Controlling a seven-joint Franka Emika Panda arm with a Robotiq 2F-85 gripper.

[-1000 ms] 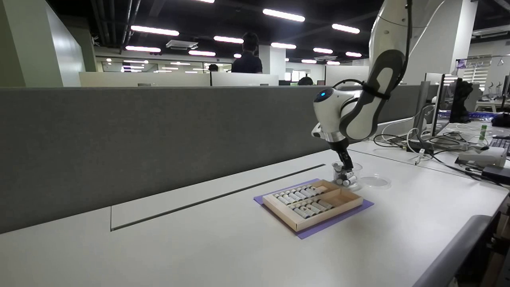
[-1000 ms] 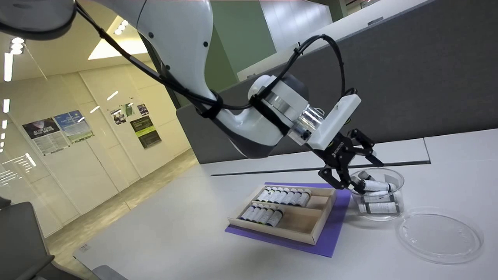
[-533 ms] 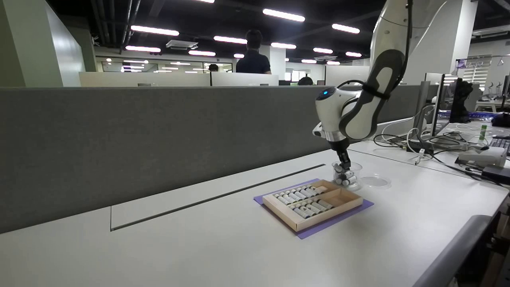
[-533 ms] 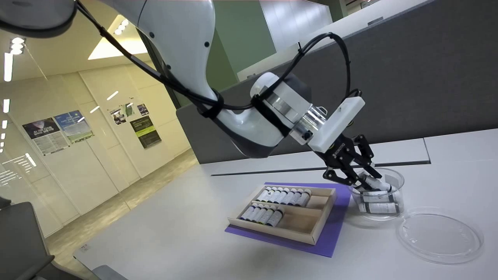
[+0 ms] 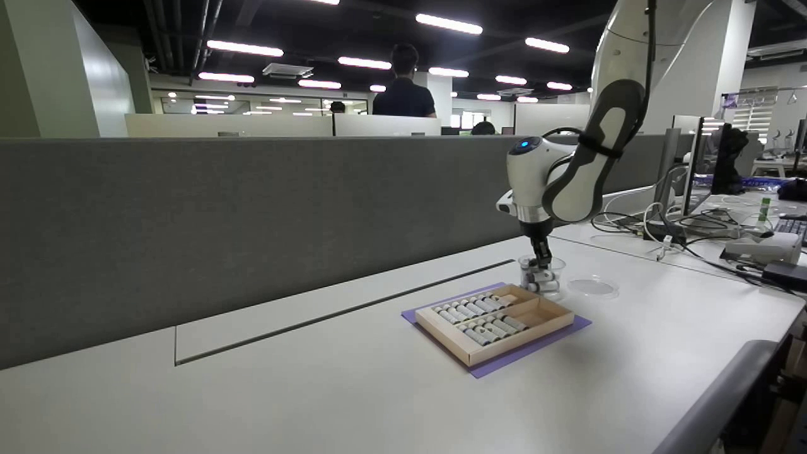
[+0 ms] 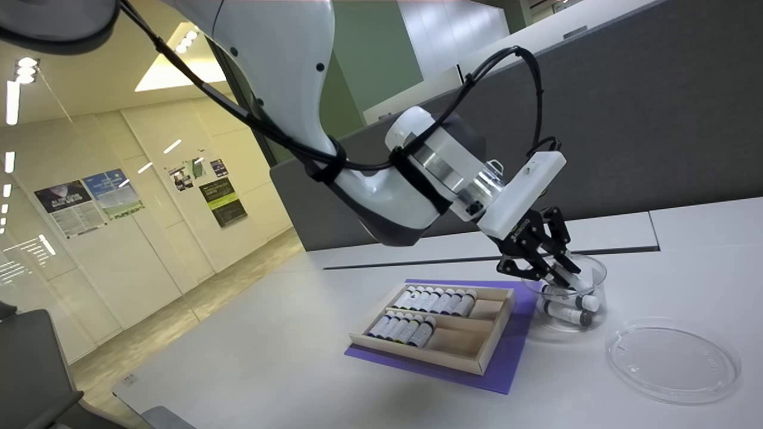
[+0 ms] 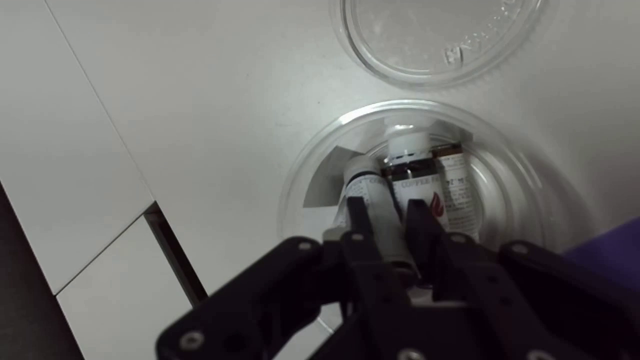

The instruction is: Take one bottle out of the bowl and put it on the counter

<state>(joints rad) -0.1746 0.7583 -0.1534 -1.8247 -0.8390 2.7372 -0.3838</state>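
Inside the bowl (image 7: 345,119), your gripper (image 7: 387,206) has its fingers (image 7: 422,225) clamped on a bottle (image 7: 382,215), one per side. Cap end pokes past the tips in the wrist view; the lower end is partly hidden behind your hardware. You've got other bottles (image 7: 417,185) packed just beside it, one with a red flame on its label. Bowl stands on the counter (image 6: 286,357), near the clear lid (image 6: 673,360), which lies flat. Your tray (image 6: 459,341), near the bowl, sits on a purple sheet (image 6: 503,357) and carries two rows of bottles (image 6: 422,332) in both exterior views.
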